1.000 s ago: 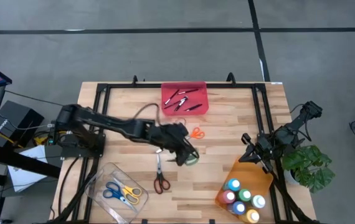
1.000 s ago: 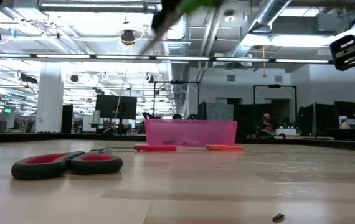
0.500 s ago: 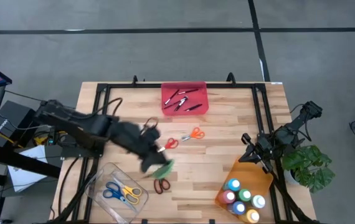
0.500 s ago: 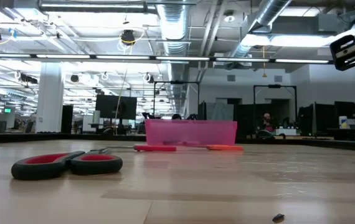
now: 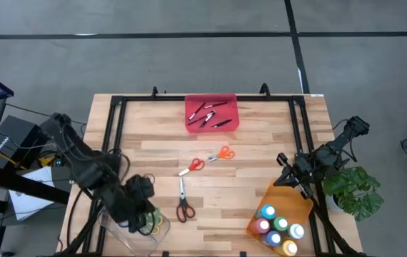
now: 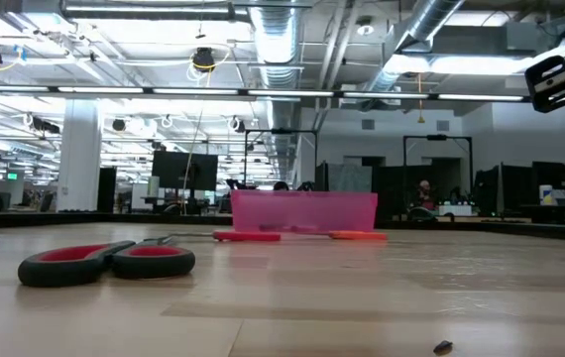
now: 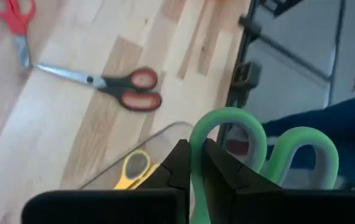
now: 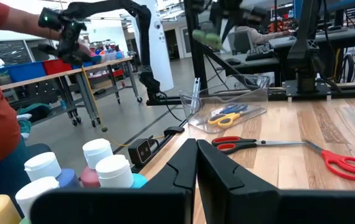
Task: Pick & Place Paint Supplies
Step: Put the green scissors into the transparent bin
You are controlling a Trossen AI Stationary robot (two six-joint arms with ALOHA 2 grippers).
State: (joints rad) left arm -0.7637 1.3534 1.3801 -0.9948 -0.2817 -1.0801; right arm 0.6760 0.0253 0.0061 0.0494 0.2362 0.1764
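Currently: left tool (image 7: pixel 193 163) clamped on green-handled scissors (image 7: pixel 261 155), poised above clear tray (image 5: pixel 121 216) for sorting with the scissors directly beneath; right tool (image 8: pixel 196 163) shut, empty, beside paint bottles (image 5: pixel 278 228).

A grey concrete floor (image 5: pixel 189 57) crossed by dark lines surrounds the wooden table (image 5: pixel 260 178). Beyond it, bright ceiling lights (image 6: pixel 144 94), exposed ducts (image 6: pixel 282 40), a white column (image 6: pixel 79 159) and distant workbenches (image 8: pixel 71 74).
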